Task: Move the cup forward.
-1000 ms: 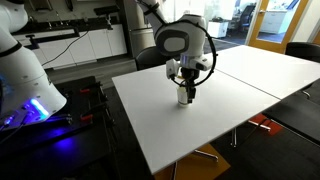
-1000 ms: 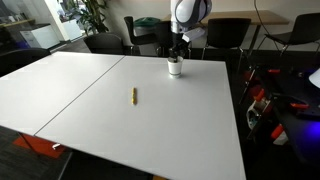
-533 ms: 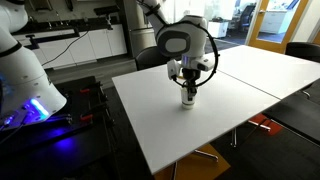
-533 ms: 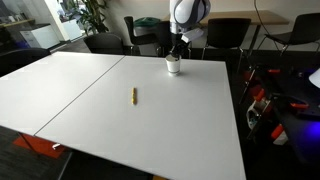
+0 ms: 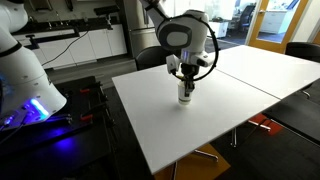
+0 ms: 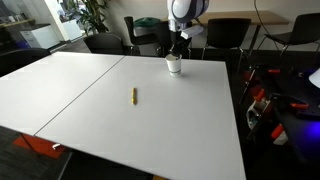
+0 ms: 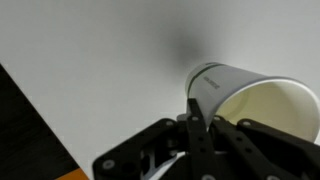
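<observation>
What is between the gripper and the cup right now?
Nothing visible. In an exterior view the gripper is closed on the cup's rim with no gap for anything to sit in. The only other thing, a yellow stick, lies apart on the table.

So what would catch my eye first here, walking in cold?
Probably the bulky white robot arm hanging over the big white table, its jaws closed on the rim of a small white paper cup. Then the small yellow stick lying alone mid-table, and the blue-violet glow off to the table's side.
</observation>
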Tool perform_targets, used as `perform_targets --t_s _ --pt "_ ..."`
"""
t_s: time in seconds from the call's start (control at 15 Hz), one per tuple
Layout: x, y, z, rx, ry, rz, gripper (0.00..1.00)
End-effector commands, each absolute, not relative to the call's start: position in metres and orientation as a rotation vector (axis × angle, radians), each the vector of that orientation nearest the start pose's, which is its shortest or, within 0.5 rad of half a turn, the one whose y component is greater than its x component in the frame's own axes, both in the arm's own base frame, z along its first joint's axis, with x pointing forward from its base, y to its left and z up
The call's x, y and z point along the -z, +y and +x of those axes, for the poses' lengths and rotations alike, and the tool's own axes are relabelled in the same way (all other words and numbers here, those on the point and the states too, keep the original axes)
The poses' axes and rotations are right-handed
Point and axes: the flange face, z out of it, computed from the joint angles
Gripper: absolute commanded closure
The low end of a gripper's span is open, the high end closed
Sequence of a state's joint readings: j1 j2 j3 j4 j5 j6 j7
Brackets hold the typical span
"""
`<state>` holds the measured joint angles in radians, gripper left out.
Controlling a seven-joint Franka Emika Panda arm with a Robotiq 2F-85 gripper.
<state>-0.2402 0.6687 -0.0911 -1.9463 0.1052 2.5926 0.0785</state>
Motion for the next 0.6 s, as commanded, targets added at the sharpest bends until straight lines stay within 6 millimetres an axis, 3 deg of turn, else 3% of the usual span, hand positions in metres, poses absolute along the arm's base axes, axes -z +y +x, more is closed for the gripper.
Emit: perform_targets --t_s 0.0,0.27,0.53 --pt "-0.177 -0.178 0.570 -0.055 0.684 -3.036 1.00" --pt "-0.212 -0.142 0.576 -0.025 0.555 -3.063 1.00" --pt "-0.226 -0.084 0.586 -0.025 0.391 -3.086 1.00"
